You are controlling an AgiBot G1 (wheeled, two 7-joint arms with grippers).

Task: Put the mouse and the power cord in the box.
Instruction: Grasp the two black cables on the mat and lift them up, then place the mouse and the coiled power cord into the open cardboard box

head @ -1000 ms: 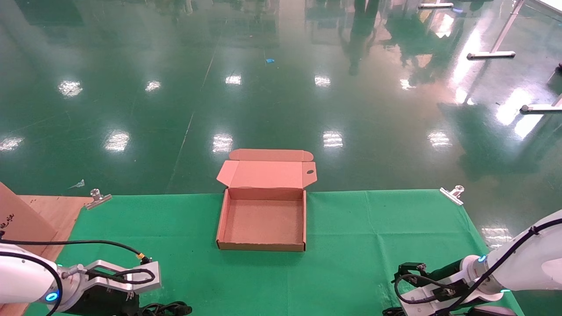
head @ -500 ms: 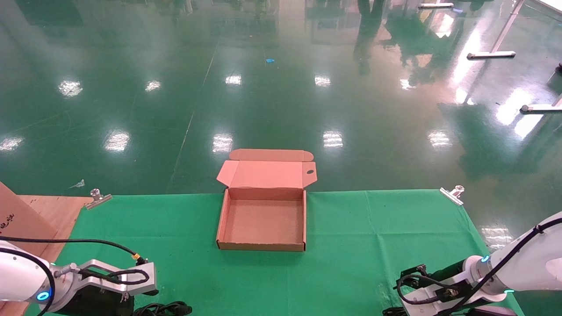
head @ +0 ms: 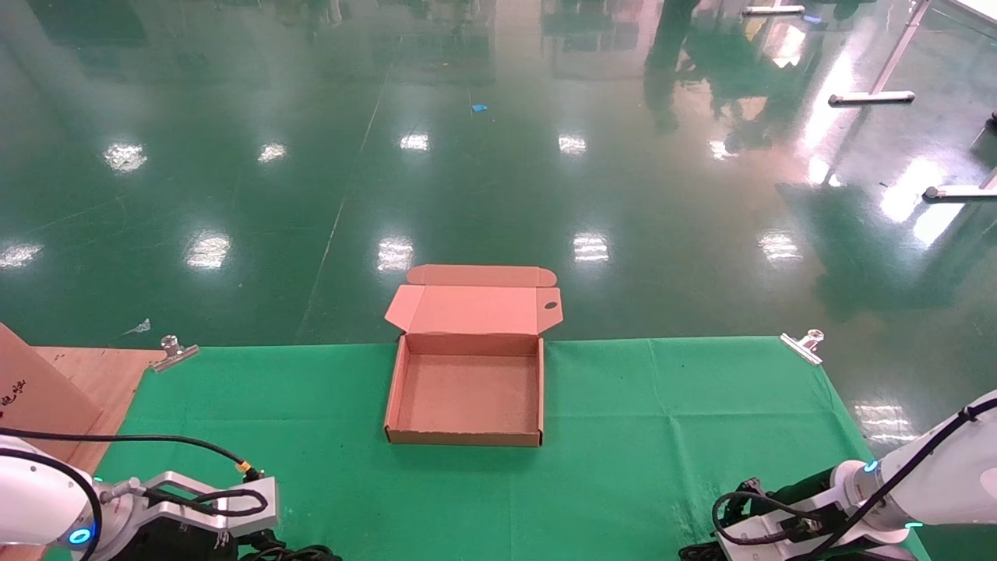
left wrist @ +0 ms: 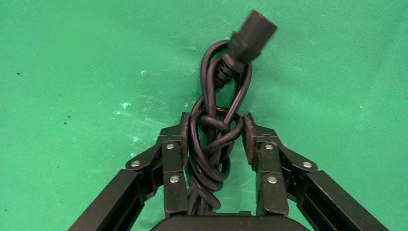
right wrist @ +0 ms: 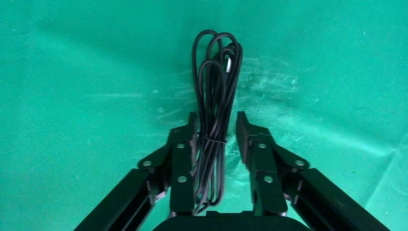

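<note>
The left gripper [left wrist: 214, 139], at seven o'clock in the head view, straddles the power cord [left wrist: 216, 139], jaws apart beside the knotted loops. The right gripper [right wrist: 215, 137], at five o'clock, stands spread around a thin tied cable [right wrist: 215, 96], likely the mouse's lead; the mouse itself is not visible. The box [head: 466, 432] sits open and bare at six o'clock centre, so both placements remain. Green cloth [head: 662, 436], clipped at its far corners, covers the table; glossy green floor [head: 498, 156] lies beyond

Box [head: 464, 389] at table's [head: 662, 436] far middle; power cord [left wrist: 215, 139] near-left, thin cable bundle [right wrist: 215, 120] near-right.
</note>
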